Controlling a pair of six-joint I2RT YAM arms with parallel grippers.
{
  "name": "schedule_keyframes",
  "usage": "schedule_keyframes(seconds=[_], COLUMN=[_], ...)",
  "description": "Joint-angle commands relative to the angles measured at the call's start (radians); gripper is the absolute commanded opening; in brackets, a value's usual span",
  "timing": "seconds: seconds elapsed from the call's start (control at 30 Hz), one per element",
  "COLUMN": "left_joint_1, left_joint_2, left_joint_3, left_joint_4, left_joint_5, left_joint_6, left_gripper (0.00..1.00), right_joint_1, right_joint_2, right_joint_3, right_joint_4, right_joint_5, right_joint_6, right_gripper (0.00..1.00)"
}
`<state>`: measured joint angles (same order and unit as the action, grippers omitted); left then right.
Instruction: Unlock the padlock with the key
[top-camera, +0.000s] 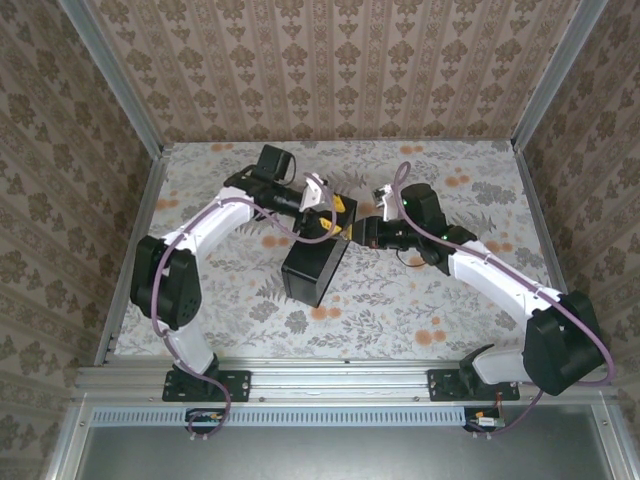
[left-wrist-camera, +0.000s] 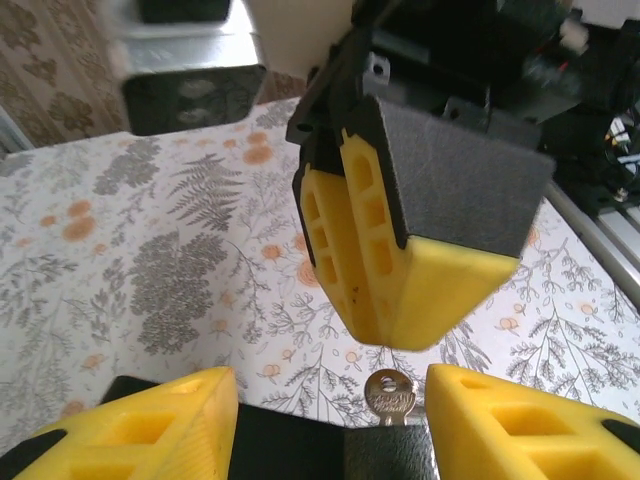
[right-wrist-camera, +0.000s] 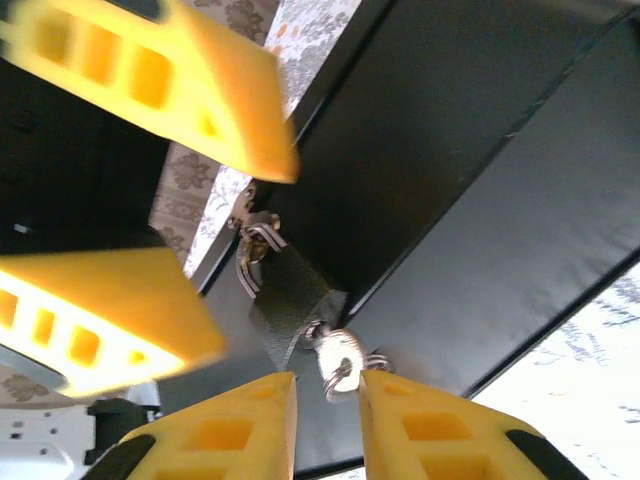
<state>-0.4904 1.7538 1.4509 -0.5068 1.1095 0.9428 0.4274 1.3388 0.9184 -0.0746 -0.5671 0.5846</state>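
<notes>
**A:** Wallpapered walls are closing in the flowered table (top-camera: 430, 310) on three sides. From above, the black box (top-camera: 312, 268) is sitting mid-table and both arms are pointing at its far end. Why?

**B:** The left gripper (top-camera: 338, 212) is open above that end, while the right gripper (top-camera: 362, 234) is reaching in from the table's right side. Bare table is lying open toward every edge.

**A:** And the left wrist?

**B:** Its fingers (left-wrist-camera: 150, 425) are standing wide apart, released. The key (left-wrist-camera: 390, 393) is poking up between them, just under the right gripper's tips.

**A:** Right wrist?

**B:** The key is apparently sitting in the padlock (right-wrist-camera: 288, 295), which is hanging on the box's wall. The right fingers (right-wrist-camera: 250, 425) are parted just short of the key's head. The left fingers are crowding close, leaving little room for turning
</notes>
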Motion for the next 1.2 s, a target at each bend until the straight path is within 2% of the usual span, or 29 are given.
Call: schedule_keyframes(seconds=[0.0,0.07,0.13,0.2,0.33,0.47,0.6,0.87,1.17], left_joint_1=[0.058,0.084,0.100,0.114,0.118,0.106,0.092,0.042,0.042], left_joint_2=[-0.064,-0.079,-0.094,-0.103,-0.117,-0.166,-0.247,-0.344,-0.383], left_joint_3=[-0.001,-0.007,-0.017,-0.042,-0.035,-0.069,-0.152,-0.211,-0.270], left_joint_4=[0.074,0.107,0.153,0.264,0.250,0.156,0.086,-0.065,-0.076], left_joint_5=[0.116,0.105,0.026,-0.129,-0.477,-0.626,-0.724,-0.696,-0.705], left_joint_6=[-0.096,-0.158,-0.247,-0.463,-0.818,-1.024,-1.079,-1.071,-1.069], left_gripper=[0.53,0.53,0.56,0.56,0.52,0.49,0.48,0.49,0.49], right_joint_1=[-0.020,-0.017,-0.001,0.036,0.073,0.089,0.103,0.111,0.121], right_joint_2=[-0.027,-0.037,-0.046,-0.055,-0.036,0.002,0.043,0.132,0.192], right_joint_3=[0.060,0.086,0.111,0.117,0.112,0.138,0.175,0.223,0.281], right_joint_4=[-0.082,-0.117,-0.134,-0.126,-0.072,-0.106,-0.125,-0.153,-0.278], right_joint_5=[0.038,0.041,0.024,0.039,0.068,0.052,0.095,0.053,0.039], right_joint_6=[-0.143,-0.252,-0.376,-0.539,-0.811,-1.062,-1.174,-1.260,-1.325], right_gripper=[0.26,0.28,0.30,0.42,0.51,0.53,0.54,0.55,0.54])
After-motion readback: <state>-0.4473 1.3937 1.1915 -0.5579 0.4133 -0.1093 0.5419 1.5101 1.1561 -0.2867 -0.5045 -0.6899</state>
